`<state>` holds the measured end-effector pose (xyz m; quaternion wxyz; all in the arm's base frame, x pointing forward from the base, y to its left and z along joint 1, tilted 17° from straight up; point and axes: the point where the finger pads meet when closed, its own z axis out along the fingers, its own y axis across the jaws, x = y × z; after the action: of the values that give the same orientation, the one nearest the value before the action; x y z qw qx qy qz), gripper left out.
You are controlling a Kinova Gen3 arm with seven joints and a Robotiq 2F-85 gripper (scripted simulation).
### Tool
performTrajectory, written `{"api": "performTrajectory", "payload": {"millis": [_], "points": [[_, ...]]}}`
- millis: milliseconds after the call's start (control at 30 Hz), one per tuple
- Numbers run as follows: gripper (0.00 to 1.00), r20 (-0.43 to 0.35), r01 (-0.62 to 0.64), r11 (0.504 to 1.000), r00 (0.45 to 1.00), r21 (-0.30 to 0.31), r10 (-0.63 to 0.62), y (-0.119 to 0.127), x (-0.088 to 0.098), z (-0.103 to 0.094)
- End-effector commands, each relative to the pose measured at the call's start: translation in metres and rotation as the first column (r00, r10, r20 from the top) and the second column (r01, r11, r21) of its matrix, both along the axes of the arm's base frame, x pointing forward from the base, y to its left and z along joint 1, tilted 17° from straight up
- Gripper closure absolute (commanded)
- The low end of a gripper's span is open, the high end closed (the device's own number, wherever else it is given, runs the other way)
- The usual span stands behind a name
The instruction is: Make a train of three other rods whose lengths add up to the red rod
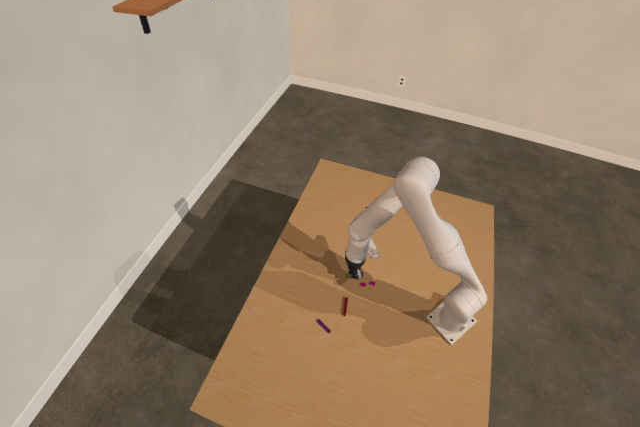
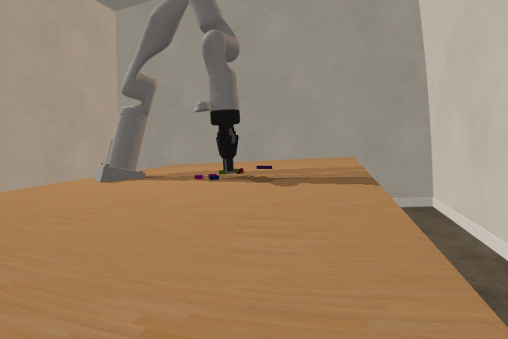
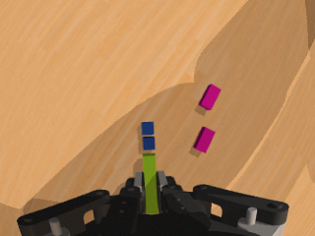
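Note:
My gripper (image 1: 356,276) (image 2: 228,171) (image 3: 150,182) is shut on the middle of the lime rod (image 2: 221,171) (image 3: 149,163), low at the table top; a small gap under it cannot be ruled out. Two blue rods, a far one (image 3: 148,128) and a near one (image 3: 149,143), lie end to end with a narrow gap, just beyond the lime rod's far end and nearly in line with it. A narrow gap shows between lime and blue. The red rod (image 1: 345,306) (image 2: 240,171) lies apart on the table. In the top view the gripper hides the blue rods.
Two magenta rods, one (image 1: 371,283) (image 2: 198,176) (image 3: 210,97) and another (image 1: 362,284) (image 3: 204,140), lie apart to the right of the blue rods in the wrist view. A purple rod (image 1: 323,325) (image 2: 263,167) lies beyond the red rod.

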<state>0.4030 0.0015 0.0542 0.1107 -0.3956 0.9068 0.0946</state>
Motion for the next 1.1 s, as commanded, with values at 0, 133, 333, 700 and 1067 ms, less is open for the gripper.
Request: {"api": "performTrajectory", "payload": {"millis": [0,133,333,700,1067], "points": [[0.95,0.001,0.000,1.000,1.000,-0.001,0.000,0.000,0.000,0.000],[0.95,0.001,0.000,1.000,1.000,-0.001,0.000,0.000,0.000,0.000],[0.95,0.001,0.000,1.000,1.000,-0.001,0.000,0.000,0.000,0.000],[0.95,0.001,0.000,1.000,1.000,0.000,0.000,0.001,0.001,-0.004],[0.95,0.001,0.000,1.000,1.000,-0.001,0.000,0.003,0.002,-0.011]]}}
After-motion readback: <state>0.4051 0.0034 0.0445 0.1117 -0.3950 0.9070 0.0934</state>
